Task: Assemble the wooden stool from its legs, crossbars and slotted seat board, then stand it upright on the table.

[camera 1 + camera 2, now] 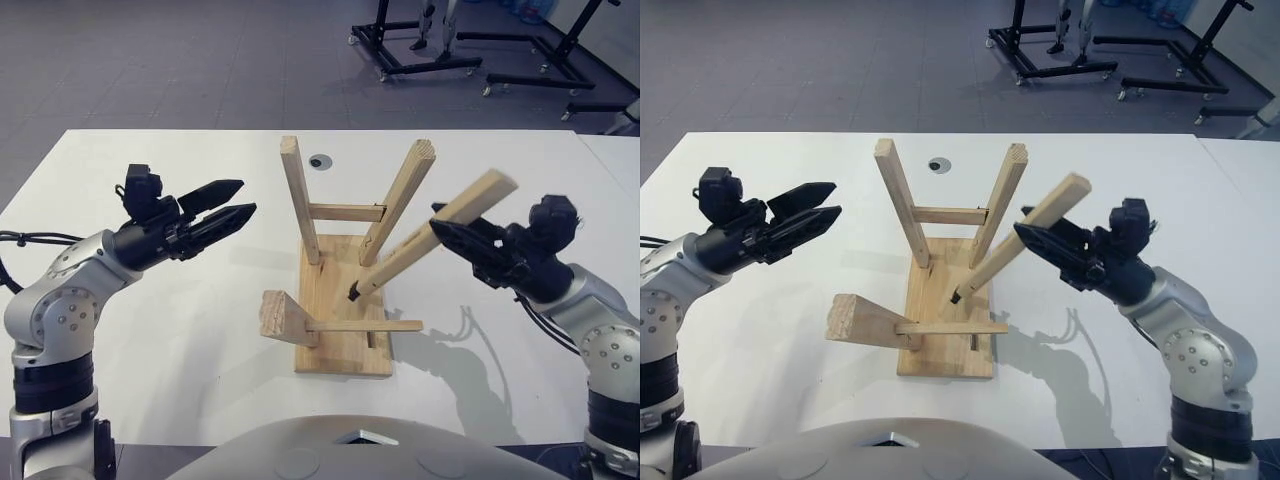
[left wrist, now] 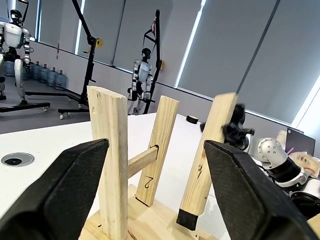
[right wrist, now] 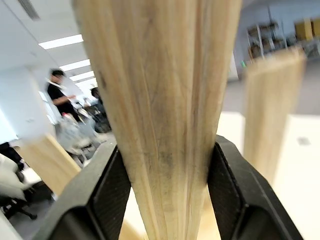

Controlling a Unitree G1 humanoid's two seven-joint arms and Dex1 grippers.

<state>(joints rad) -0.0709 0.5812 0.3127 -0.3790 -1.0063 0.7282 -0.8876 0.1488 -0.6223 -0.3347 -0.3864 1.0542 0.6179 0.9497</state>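
Note:
The slotted seat board [image 1: 342,345] lies flat on the white table. Two legs stand in its back end, the left leg [image 1: 299,200] and the right leg [image 1: 401,198], joined by a crossbar [image 1: 346,212]. My right gripper [image 1: 452,236] is shut on a third leg [image 1: 455,215], held tilted with its dark lower tip [image 1: 354,294] just above the board; in the right wrist view this leg [image 3: 160,100] sits between both fingers [image 3: 97,200]. A fourth leg [image 1: 284,317] stands upright at the board's front left, its crossbar [image 1: 370,325] pointing right. My left gripper [image 1: 232,207] hovers open, left of the standing legs.
A round cable hole [image 1: 319,160] sits in the table [image 1: 150,340] behind the stool. Black wheeled stands [image 1: 430,55] are on the floor beyond the far edge. Bare tabletop lies left and right of the board.

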